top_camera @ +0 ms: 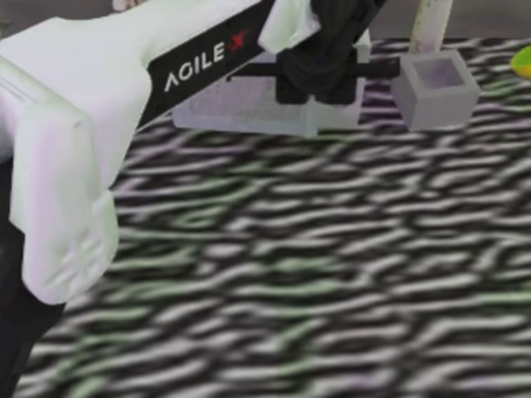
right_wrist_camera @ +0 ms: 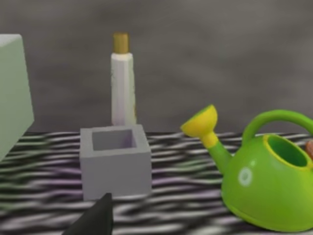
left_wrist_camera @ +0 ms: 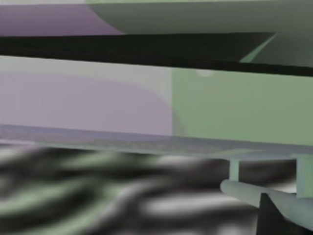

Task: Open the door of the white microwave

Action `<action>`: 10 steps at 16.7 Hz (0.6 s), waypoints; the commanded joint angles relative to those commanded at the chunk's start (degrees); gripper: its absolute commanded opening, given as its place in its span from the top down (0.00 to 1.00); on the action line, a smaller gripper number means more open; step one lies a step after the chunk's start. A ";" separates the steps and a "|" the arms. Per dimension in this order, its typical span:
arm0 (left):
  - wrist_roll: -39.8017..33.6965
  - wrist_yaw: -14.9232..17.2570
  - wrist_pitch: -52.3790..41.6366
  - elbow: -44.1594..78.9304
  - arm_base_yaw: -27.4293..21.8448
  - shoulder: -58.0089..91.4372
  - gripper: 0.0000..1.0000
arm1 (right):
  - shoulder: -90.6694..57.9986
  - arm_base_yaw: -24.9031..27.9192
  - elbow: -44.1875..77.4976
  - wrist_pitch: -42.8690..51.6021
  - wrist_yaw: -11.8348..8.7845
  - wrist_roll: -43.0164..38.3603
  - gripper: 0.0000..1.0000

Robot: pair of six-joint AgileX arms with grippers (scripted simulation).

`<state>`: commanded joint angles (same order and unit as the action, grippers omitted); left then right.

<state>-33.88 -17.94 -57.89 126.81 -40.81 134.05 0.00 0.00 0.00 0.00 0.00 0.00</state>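
At the far edge of the table (top_camera: 332,274), left of centre — the white microwave (top_camera: 249,108), mostly covered in the top view by the left arm (top_camera: 99,108), a white link with a black band lettered AGILE X. The left gripper (top_camera: 319,79), black, sits at the microwave's front right part; whether its fingers are apart or together cannot be told from any view.

Left wrist view — very close to the microwave: pale panels with a dark horizontal gap between them, and lower down a pale bar-shaped handle (left_wrist_camera: 266,193) standing off on two short posts. A dark fingertip (left_wrist_camera: 274,215) shows just below that bar. Whether the door is ajar cannot be told.

Table covering: black, white and green wavy stripes.

Just right of the microwave: a small grey open cube (top_camera: 436,87), upright, opening upward. Behind it: a tall white bottle (right_wrist_camera: 122,83) with a tan cap, upright. Right of the cube, well apart: a green watering can (right_wrist_camera: 266,181) with a yellow spout mouth, seen in the top view only as a sliver at the right edge.

Right gripper (right_wrist_camera: 95,218): one dark fingertip visible in its own wrist view, near the cube; open or closed cannot be told.
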 joint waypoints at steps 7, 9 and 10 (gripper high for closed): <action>0.09 0.45 0.49 -0.67 -0.38 -0.20 1.00 | 0.00 0.00 0.00 0.00 0.00 0.00 0.00; 0.91 0.60 1.52 -2.45 -0.15 -1.46 1.00 | 0.00 0.00 0.00 0.00 0.00 0.00 0.00; 1.32 0.70 1.99 -3.32 -0.04 -2.02 1.00 | 0.00 0.00 0.00 0.00 0.00 0.00 0.00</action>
<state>-32.55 -17.24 -55.89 123.49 -40.85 132.04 0.00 0.00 0.00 0.00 0.00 0.00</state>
